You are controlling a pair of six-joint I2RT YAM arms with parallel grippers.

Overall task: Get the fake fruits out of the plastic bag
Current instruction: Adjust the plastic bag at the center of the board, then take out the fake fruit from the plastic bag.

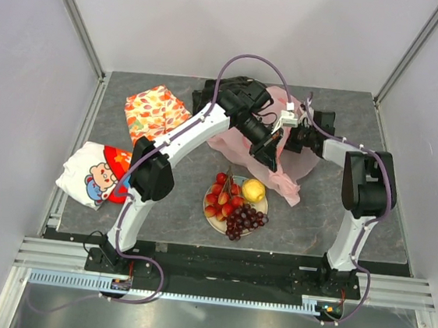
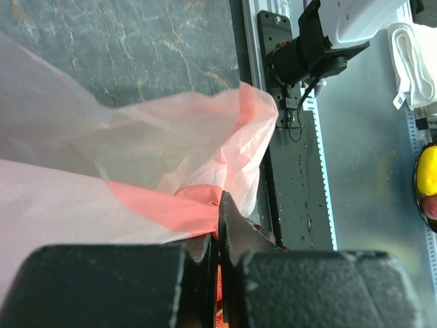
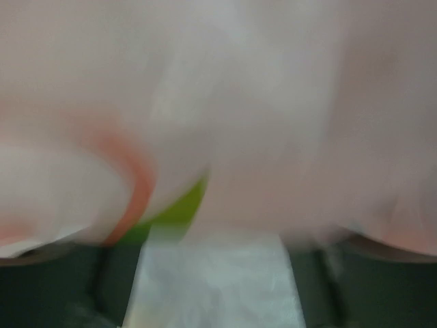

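Observation:
The fake fruits lie on a small plate (image 1: 209, 218) near the front middle: the red fruit cluster (image 1: 222, 196), the yellow lemon-like fruit (image 1: 253, 189) and the dark purple grape bunch (image 1: 246, 220). The pink plastic bag (image 1: 285, 167) hangs crumpled just behind the plate. My left gripper (image 1: 271, 155) is shut on a fold of the bag (image 2: 136, 150), with pink film pinched between its jaws (image 2: 220, 205). My right gripper (image 1: 293, 134) is pressed into the bag's far side. Blurred pink film (image 3: 273, 102) fills the right wrist view, and the dark fingers (image 3: 102, 287) stand apart.
An orange leaf-print cloth (image 1: 156, 110) lies at the back left. A white, red and blue printed cloth (image 1: 96, 173) lies at the left edge. A black cloth (image 1: 238, 92) lies behind the arms. The lemon also shows at the right edge of the left wrist view (image 2: 427, 179).

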